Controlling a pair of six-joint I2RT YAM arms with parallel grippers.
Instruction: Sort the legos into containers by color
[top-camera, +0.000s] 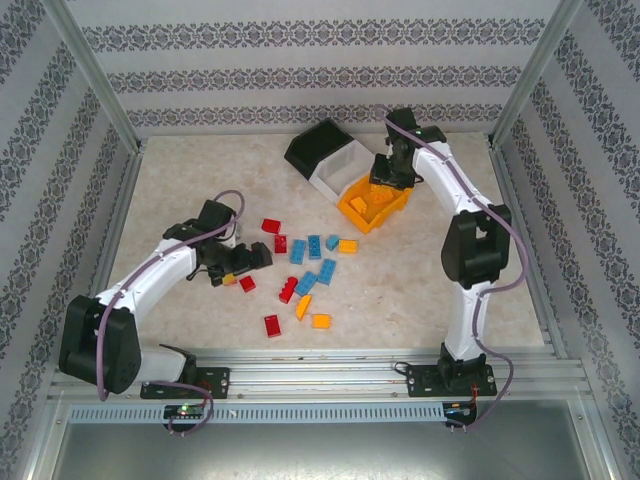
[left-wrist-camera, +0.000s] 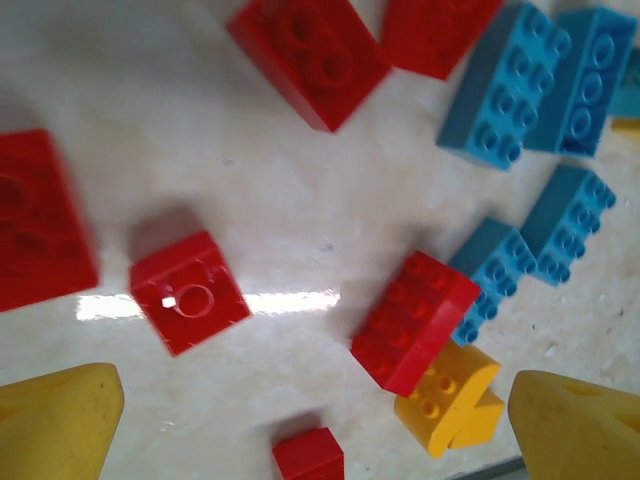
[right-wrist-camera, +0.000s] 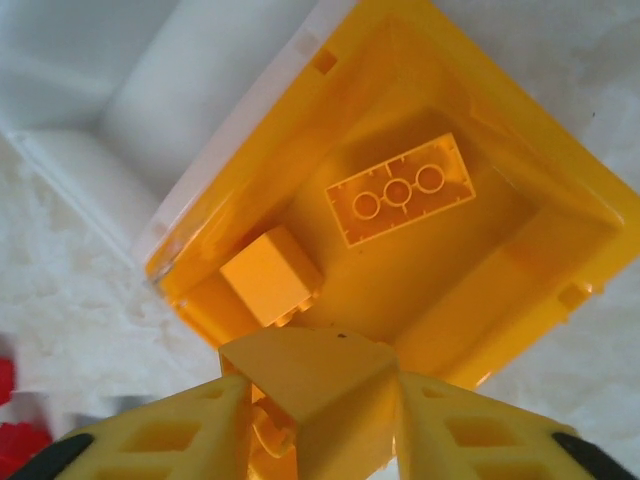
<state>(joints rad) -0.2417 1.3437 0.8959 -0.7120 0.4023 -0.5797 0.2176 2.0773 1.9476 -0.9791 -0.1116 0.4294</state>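
Legos lie mid-frame under my left gripper, jaws wide apart — right gripper over orange bin, brick between jaws, grip I cannot tell.

Bright even light w/ glare streak on table, wrist views soft.
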